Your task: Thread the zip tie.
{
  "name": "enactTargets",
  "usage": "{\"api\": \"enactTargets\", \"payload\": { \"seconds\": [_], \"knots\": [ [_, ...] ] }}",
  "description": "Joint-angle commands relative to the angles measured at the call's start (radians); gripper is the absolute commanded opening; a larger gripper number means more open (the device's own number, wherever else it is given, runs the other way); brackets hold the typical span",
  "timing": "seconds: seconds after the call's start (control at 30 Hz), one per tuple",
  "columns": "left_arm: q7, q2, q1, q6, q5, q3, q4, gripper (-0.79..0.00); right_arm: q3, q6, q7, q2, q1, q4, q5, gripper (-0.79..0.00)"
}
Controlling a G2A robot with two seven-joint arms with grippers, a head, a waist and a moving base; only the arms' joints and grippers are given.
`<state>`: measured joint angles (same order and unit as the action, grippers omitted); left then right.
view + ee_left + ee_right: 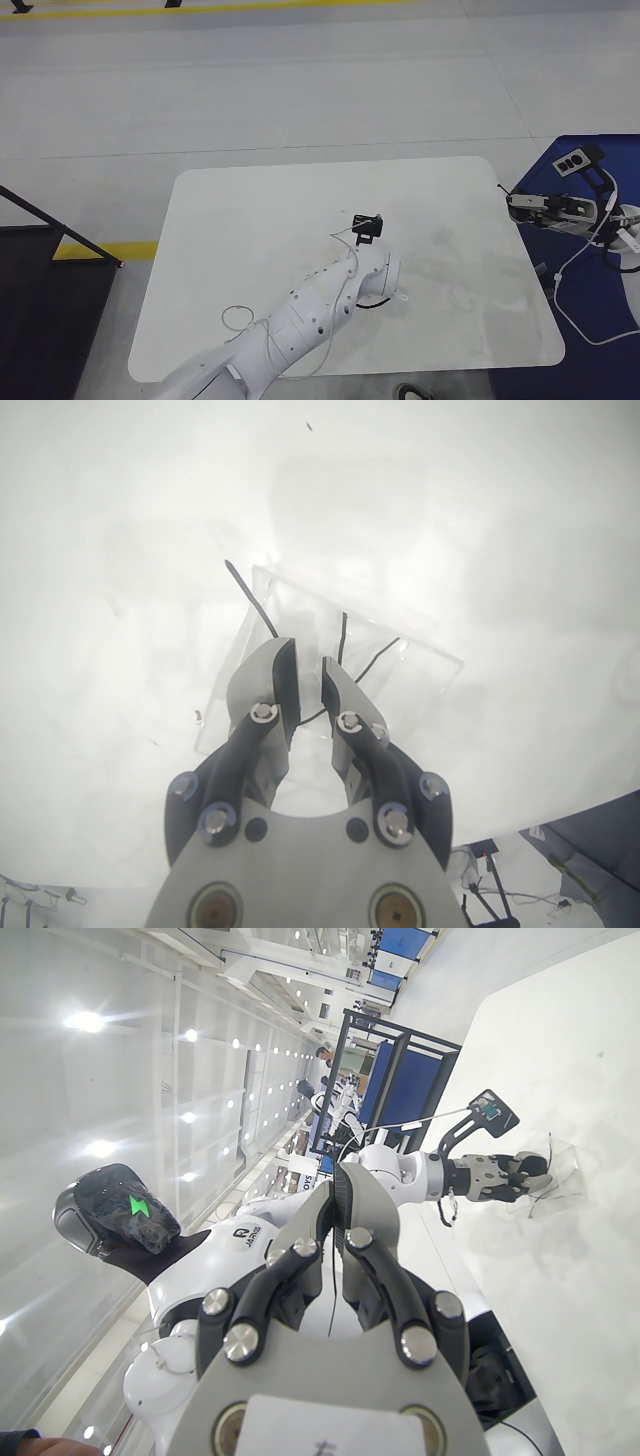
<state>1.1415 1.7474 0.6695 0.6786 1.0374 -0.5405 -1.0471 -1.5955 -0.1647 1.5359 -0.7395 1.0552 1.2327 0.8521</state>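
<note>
The right gripper [334, 1193] has its fingers pressed together on a black zip tie [332, 1288]; the thin strap runs from between the pads back toward the wrist. This gripper [512, 200] hangs just past the right edge of the white table [250, 250], and a short black tip of the tie pokes out toward the far side.

The left gripper [306, 652] sits near the middle of the table, its fingers [285, 672] spread a little with a narrow gap between them. It hangs above a clear tray [400, 632] that rests on the tabletop. Several loose zip ties [342, 637] lie in the tray. One passes behind a finger and another strand crosses the gap farther back; whether either touches the pads cannot be told. The two grippers are well apart.
</note>
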Motion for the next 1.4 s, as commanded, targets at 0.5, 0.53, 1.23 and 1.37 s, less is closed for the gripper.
{"api": "enactTargets", "payload": {
  "seconds": [0.5, 0.53, 1.23, 1.37],
  "knots": [
    [0.000, 0.026, 0.028, 0.000, 0.061, -0.054, 0.051, -0.603, 0.000, 0.000, 0.000, 0.000, 0.000, 0.000, 0.000, -0.785],
    [0.001, 0.028, 0.028, -0.001, 0.060, -0.058, 0.052, -0.606, 0.000, 0.000, 0.000, 0.000, 0.000, 0.000, 0.000, -0.785],
    [0.029, 0.070, 0.043, -0.029, 0.139, -0.089, 0.054, -0.785, 0.000, 0.000, 0.000, 0.000, 0.000, 0.000, 0.000, -0.785],
    [0.058, 0.070, 0.068, -0.058, 0.168, -0.095, -0.016, -0.785, 0.000, 0.000, 0.000, 0.000, 0.000, 0.000, 0.000, -0.785]
  ]
}}
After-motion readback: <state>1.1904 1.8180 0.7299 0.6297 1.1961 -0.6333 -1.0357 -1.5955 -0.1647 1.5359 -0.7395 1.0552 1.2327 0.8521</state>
